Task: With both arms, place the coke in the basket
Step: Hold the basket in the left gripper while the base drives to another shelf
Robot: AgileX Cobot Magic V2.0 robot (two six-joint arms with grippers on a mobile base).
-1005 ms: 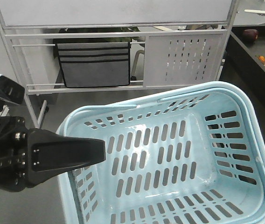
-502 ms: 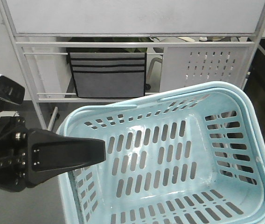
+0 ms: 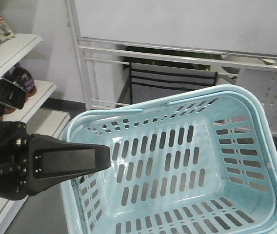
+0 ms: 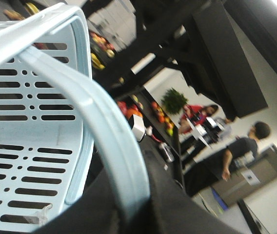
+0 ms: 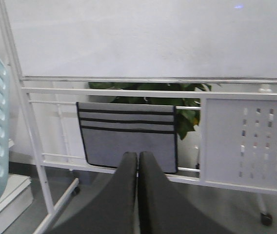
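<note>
Basket (image 3: 211,93): pale blue, nothing inside, held clear of the floor.
Left gripper (image 3: 102,160): I read it as clamped on the handle (image 4: 104,131) (the jaws themselves are dark and blurred in the wrist view).
Right gripper (image 5: 138,161): fingers pressed together, holding nothing, aimed at the whiteboard stand (image 5: 148,39).
Coke: in no view; only dark bottles (image 3: 24,78) and packages show on the shelf (image 3: 26,46).
Risks: a one-sided hold may let the basket tilt or slip, and I could pick a dark bottle by mistake.
</note>
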